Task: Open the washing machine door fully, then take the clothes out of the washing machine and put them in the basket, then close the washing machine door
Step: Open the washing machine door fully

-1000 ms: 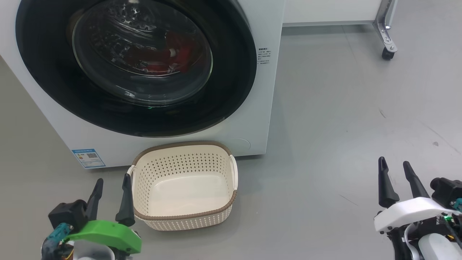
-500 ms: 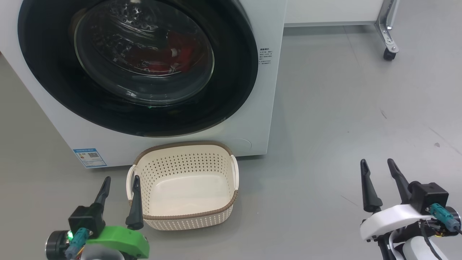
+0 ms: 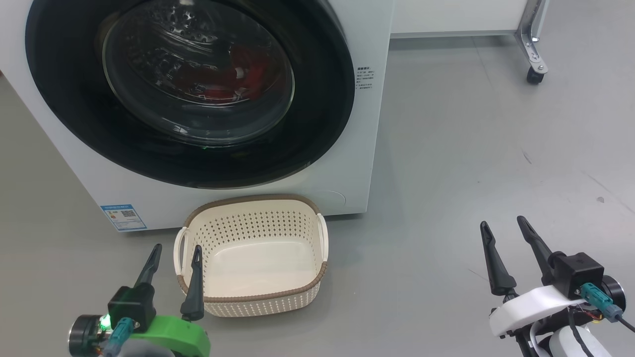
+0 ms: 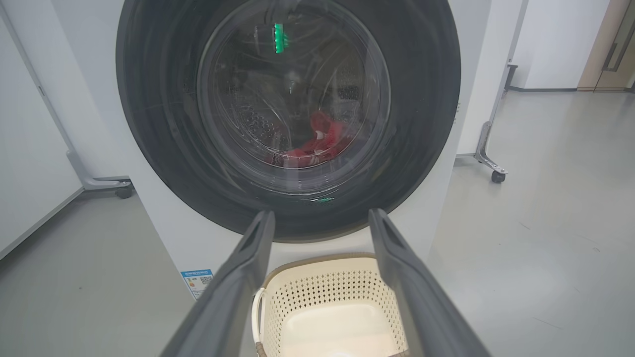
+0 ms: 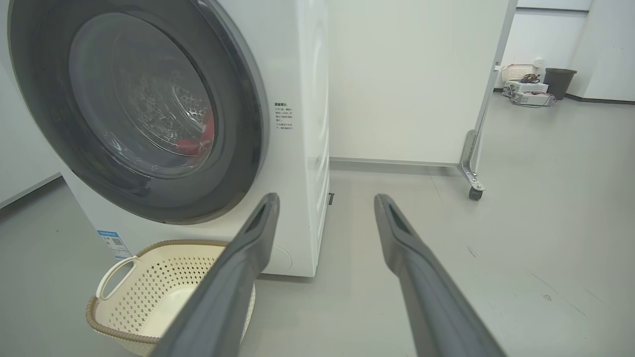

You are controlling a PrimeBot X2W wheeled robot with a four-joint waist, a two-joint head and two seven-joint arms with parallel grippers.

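1. Left gripper (image 3: 177, 246) of mine hangs low, its two dark fingers spread wide with nothing between them. From the head view one finger crosses the near left corner of the basket (image 3: 250, 197); whether it touches the rim I can't tell.
2. My right gripper (image 3: 501, 221) is just as wide and just as empty, over bare grey floor (image 3: 446, 148), well off to the right of the machine.
3. The washing machine door (image 3: 191, 114) sits closed against the front of the washing machine (image 3: 347, 163), as far as I can judge. Its black rim looks flush all round, and both my grippers are well apart from it.
4. The clothes (image 4: 317, 144) are inside the drum, a red heap with a bit of white, low behind the glass. Reflections muddy the view, so it is probably more than one piece, but I can't count them.
5. The basket stands on the floor right against the foot of the machine, below the door, and holds nothing.
6. By my reckoning, then, no part of the task is done: the door has to be opened fully, the clothes carried across to the basket, and the door closed after that.
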